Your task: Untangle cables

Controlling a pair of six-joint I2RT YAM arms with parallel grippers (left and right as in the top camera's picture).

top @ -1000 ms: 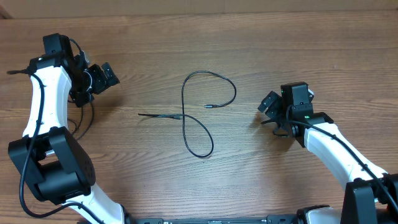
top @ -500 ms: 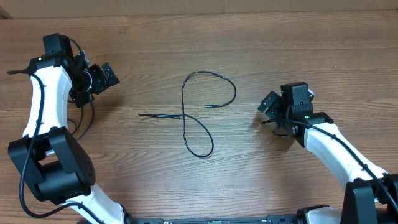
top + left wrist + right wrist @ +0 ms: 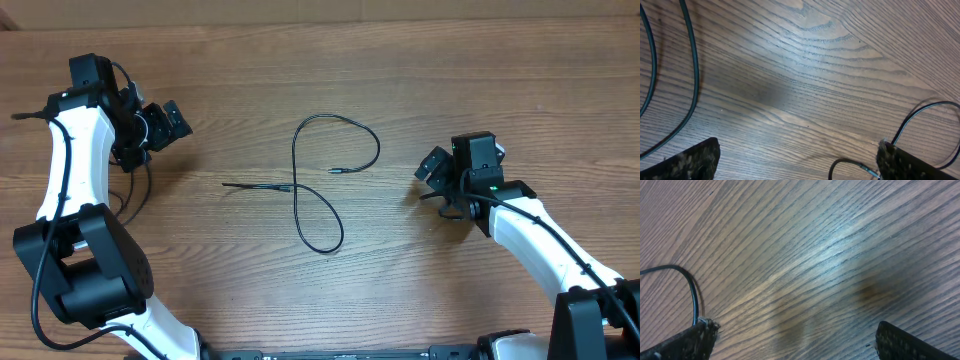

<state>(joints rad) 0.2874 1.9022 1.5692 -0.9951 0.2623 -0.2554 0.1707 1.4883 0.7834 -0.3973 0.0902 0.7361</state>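
Note:
A thin black cable [image 3: 297, 205] lies at the table's middle in a figure-eight, crossing itself near its straight left tail. Its small plug tip [image 3: 333, 171] rests inside the upper loop. My left gripper [image 3: 163, 124] hovers open at the far left, well away from the cable. In the left wrist view a plug-tipped cord [image 3: 860, 166] curls beside the right fingertip [image 3: 907, 165] of the open left gripper [image 3: 797, 165]. My right gripper [image 3: 428, 178] stands open to the right of the cable. The right gripper [image 3: 795, 341] holds nothing, with only bare wood between its tips.
Thicker black arm wires [image 3: 692, 75] run down the left of the left wrist view. A black cord [image 3: 691, 290] curves by the right gripper's left finger; I cannot tell whose it is. The wooden table [image 3: 470, 80] has a pale wall along its far edge.

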